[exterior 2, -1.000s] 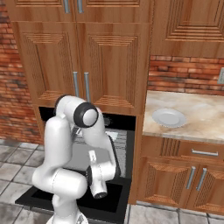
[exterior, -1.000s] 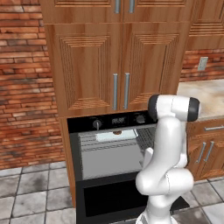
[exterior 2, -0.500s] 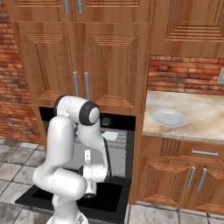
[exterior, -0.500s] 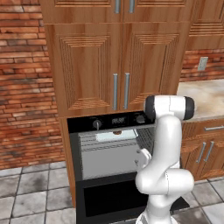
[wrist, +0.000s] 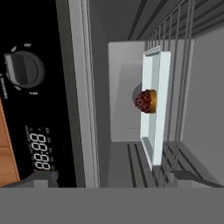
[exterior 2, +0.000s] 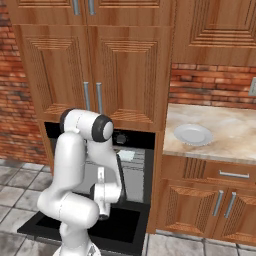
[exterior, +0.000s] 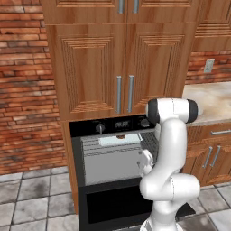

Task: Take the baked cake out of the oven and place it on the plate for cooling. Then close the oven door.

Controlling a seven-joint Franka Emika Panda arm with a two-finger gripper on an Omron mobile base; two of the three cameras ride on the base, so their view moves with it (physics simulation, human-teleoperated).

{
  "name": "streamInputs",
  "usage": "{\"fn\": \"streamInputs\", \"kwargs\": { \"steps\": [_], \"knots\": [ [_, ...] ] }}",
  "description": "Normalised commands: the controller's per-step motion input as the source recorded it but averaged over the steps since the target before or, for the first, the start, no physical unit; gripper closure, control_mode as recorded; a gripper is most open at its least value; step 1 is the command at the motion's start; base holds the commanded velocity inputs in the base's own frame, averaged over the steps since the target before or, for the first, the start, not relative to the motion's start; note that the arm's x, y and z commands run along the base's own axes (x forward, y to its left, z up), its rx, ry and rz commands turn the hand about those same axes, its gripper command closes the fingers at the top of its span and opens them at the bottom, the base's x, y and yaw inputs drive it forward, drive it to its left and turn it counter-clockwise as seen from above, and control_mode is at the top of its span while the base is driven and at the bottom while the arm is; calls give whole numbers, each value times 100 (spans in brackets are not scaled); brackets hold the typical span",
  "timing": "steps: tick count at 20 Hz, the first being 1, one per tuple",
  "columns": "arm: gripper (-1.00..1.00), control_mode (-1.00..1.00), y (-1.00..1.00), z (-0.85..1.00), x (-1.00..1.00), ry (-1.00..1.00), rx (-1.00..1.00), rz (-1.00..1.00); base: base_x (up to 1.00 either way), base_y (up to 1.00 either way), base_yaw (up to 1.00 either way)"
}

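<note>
We are swinging our hand (exterior: 145,163), fingers apart and empty, nearer the open oven (exterior: 113,155), lining up on the cake (wrist: 146,101).

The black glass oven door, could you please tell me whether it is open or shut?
Open: the black glass oven door lies folded down flat, baring the grey ribbed oven interior with its pale tray.

Wire rack (wrist: 175,87) inside oven (exterior: 113,153) is carrying pale square tray (wrist: 154,105); small brown cake (wrist: 145,101) is sitting on tray, approx centre. Stone counter (exterior 2: 220,130) to right of oven is bearing white plate (exterior 2: 193,134), lying flat nr its front edge. Oven door (exterior 2: 107,227) is hanging open below oven cavity.
</note>
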Motion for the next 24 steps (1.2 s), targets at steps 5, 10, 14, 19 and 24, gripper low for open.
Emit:
{"fn": "streamInputs", "kwargs": {
  "steps": [5, 10, 14, 19, 24],
  "knots": [
    [-100, -100, -17, 0, 28, 0, 0, 0, 0, 0, 0],
    [-100, -100, -8, -6, 22, 0, 0, 0, 0, 0, 0],
    [-100, -100, 0, -15, 19, -1, 0, 0, 0, 0, 0],
    [-100, -100, 0, -12, 20, -1, 0, 0, 0, 0, 0],
    [-100, -100, 0, -12, 20, -1, 0, 0, 0, 0, 0]
  ]
}}
